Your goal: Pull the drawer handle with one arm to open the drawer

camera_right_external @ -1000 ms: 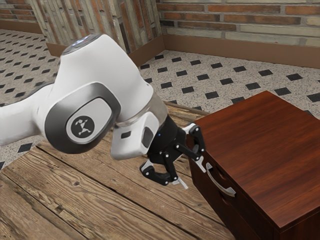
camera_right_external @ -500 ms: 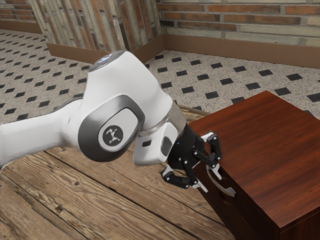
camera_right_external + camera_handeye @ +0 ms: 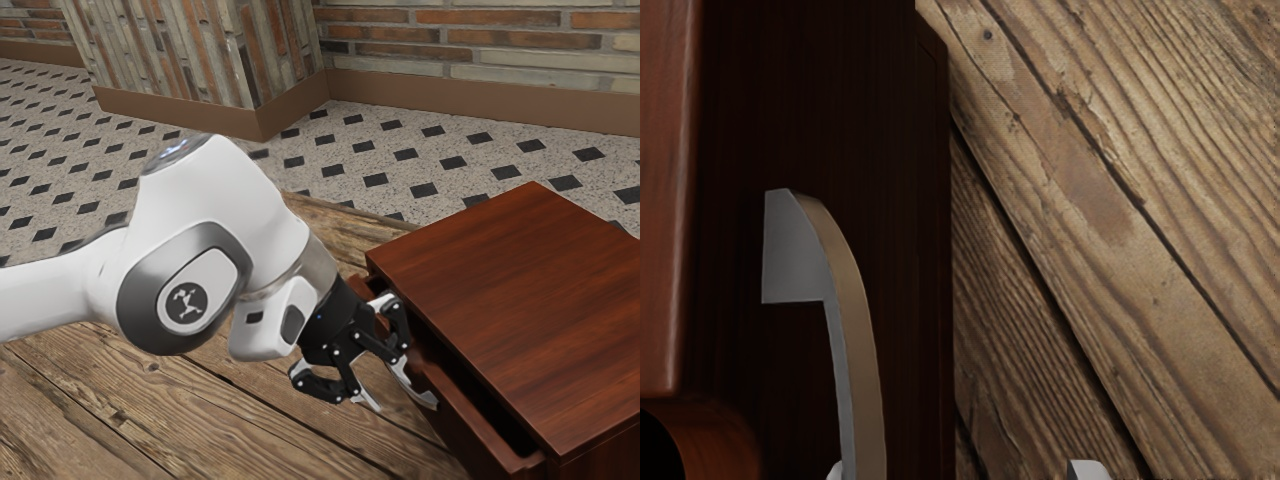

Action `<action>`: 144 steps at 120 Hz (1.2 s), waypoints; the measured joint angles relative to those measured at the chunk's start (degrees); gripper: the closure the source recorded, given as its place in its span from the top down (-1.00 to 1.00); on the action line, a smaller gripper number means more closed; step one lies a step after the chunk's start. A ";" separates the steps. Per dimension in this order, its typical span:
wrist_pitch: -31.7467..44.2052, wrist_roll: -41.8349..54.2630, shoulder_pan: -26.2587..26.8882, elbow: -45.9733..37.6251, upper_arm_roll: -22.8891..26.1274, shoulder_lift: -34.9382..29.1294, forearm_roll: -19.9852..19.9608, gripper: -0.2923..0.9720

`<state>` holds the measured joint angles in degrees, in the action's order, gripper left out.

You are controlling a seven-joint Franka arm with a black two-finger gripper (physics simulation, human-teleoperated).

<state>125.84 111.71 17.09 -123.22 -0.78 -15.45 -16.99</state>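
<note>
Jaws of the gripper [image 3: 383,372] stand wide apart and clamp nothing; the silver drawer handle [image 3: 418,385] lies between them, against 1 finger only. The drawer [image 3: 470,432] juts partly out of the reddish-brown cabinet [image 3: 520,290] on the plank table [image 3: 150,420].

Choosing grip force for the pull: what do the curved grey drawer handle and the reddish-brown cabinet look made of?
Curved grey drawer handle: likely brushed metal, judging by its flat, matte grey face with a duller edge; painted plastic is possible. Reddish-brown cabinet: polished or varnished wood, showing dark streaked grain and a soft sheen on top.
</note>
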 joint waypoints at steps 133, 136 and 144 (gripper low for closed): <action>-0.39 2.71 1.15 -18.58 -1.94 -22.06 0.95 -0.34; -0.41 2.73 1.16 -18.88 -1.95 -22.46 0.95 -0.34; -0.47 2.79 1.52 -19.53 -2.63 -23.25 1.06 -0.34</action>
<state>125.38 114.49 18.62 -142.75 -3.41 -38.70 -15.93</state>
